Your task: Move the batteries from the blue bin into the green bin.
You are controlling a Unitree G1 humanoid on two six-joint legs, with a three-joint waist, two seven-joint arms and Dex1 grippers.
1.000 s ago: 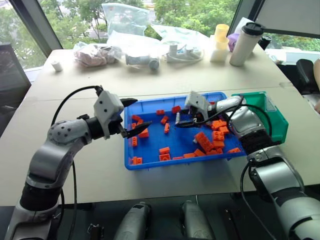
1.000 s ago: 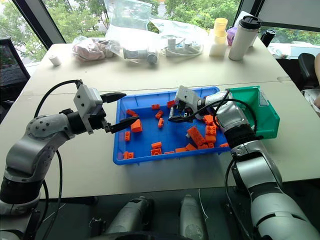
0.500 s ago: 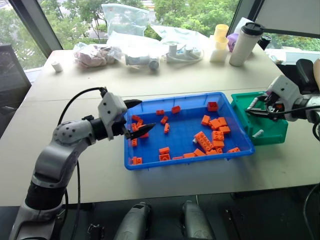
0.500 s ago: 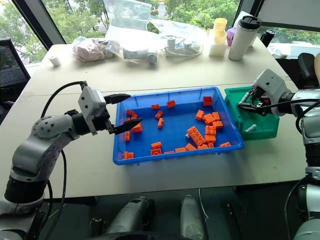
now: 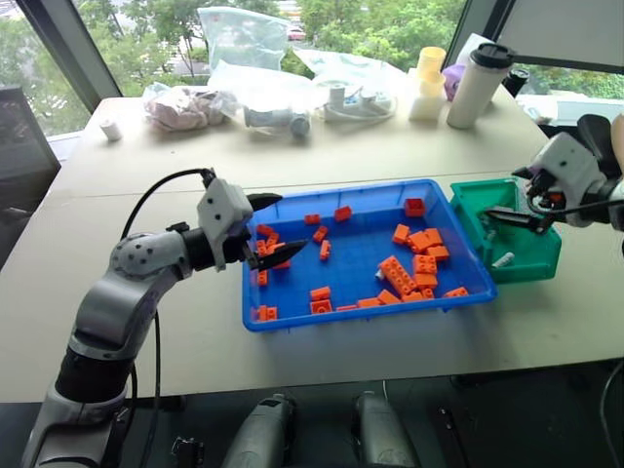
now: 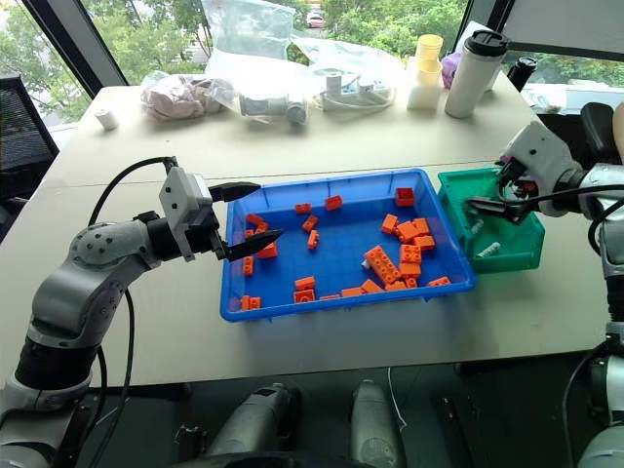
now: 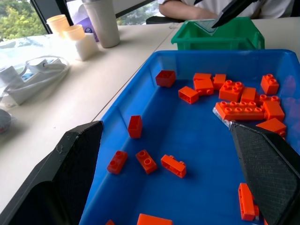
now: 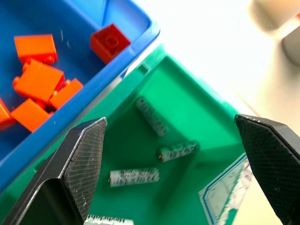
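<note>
- The left gripper (image 5: 275, 225) hung over the left end of the blue bin (image 5: 292, 317), its fingers spread and grasping nothing.
- Orange toy bricks (image 5: 412, 268) lay scattered across the blue bin's floor, most of them toward its right end; one battery (image 5: 380, 276) lay partly hidden among them.
- The green bin (image 5: 534, 265) stood touching the blue bin's right wall.
- Several batteries (image 8: 134, 176) lay on the green bin's floor.
- The right gripper (image 5: 520, 198) hovered above the green bin, released, fingers wide apart and empty.
</note>
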